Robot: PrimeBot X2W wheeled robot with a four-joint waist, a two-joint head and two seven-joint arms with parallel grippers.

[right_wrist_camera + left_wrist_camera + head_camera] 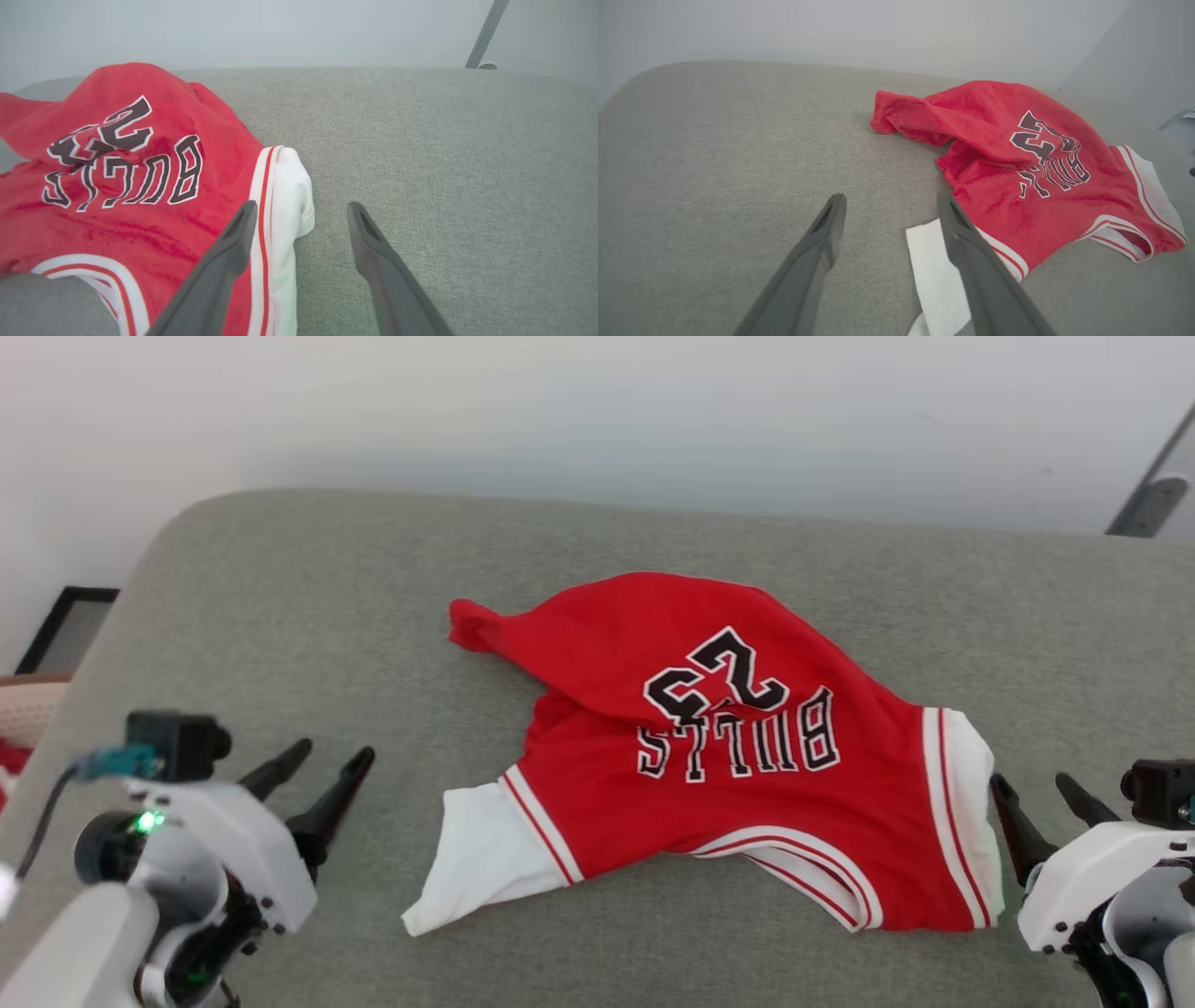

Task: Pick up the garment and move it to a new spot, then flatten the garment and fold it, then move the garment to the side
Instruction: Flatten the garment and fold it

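Surface (280, 616): we list a grey fabric top, pale wall (597, 411) behind.
Garment (709, 756): we find it rumpled mid-surface, red, number "23" upside down to us.
Left tool (334, 753): fingers spread, empty, near one white sleeve (476, 859).
Right tool (1030, 789): fingers spread, empty, just beside the other sleeve (971, 803).
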